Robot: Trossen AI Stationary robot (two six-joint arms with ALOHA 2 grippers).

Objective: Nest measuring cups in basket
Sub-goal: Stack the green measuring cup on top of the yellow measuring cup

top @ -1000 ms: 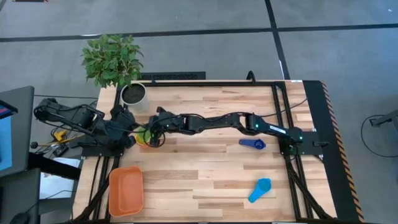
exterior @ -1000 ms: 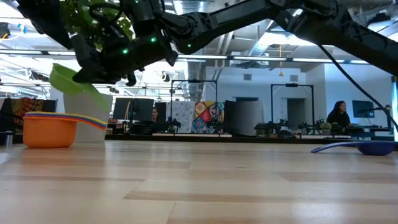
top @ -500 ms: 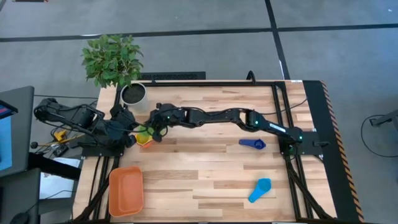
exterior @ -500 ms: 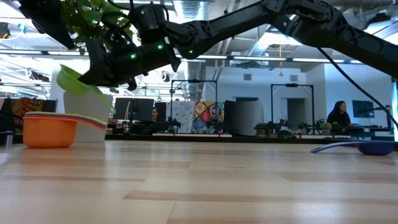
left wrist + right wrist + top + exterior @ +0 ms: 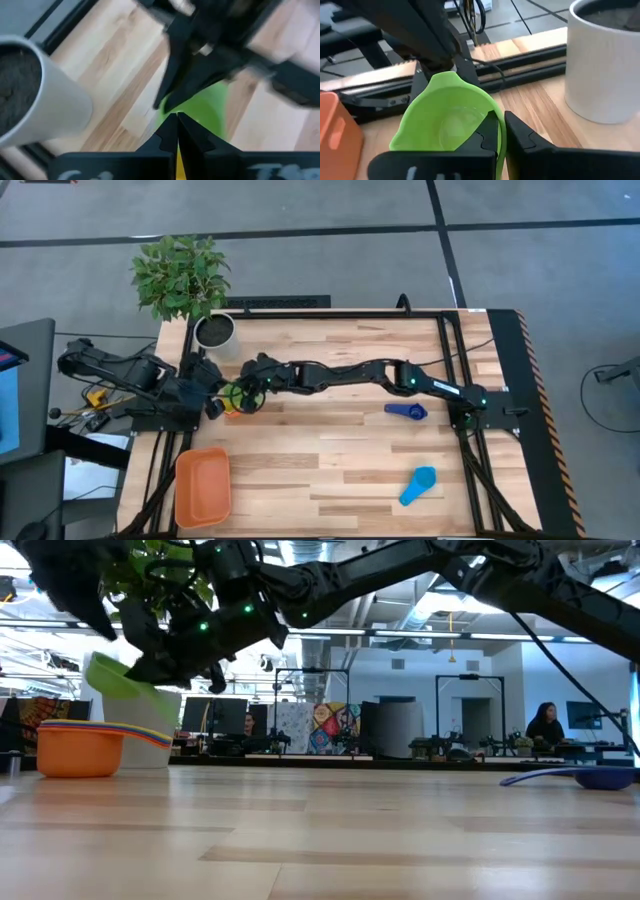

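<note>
A green measuring cup (image 5: 233,394) (image 5: 120,678) hangs tilted in the air near the table's left edge, held by my right gripper (image 5: 247,395) (image 5: 501,131), which is shut on it. Just under it a stack of nested cups, orange outermost (image 5: 78,752) (image 5: 232,410), stands on its base on the table. My left gripper (image 5: 214,404) (image 5: 176,120) is shut, with its tips at the green cup's far rim. Two blue cups (image 5: 405,411) (image 5: 418,485) lie on the right. The orange basket (image 5: 203,485) sits at the near left corner. My right gripper pinches the green cup's wall at the rim (image 5: 496,116), one finger (image 5: 487,137) inside the bowl and the other outside. The cup is lifted clear of the table and the stack, and is tilted in the low view. My left gripper's tips (image 5: 456,59) stand at the opposite rim; whether they touch it I cannot tell.
A white plant pot (image 5: 214,331) (image 5: 605,65) stands at the far left corner, close behind the cups. The dark table frame (image 5: 520,60) runs along the left edge. Bare wood lies between the stack and the blue cups.
The right gripper has kept the green cup aloft over the stack, shifting slightly toward the far edge and back, and the cup's tilt has changed a little. The left gripper has moved a short way toward the green cup.
</note>
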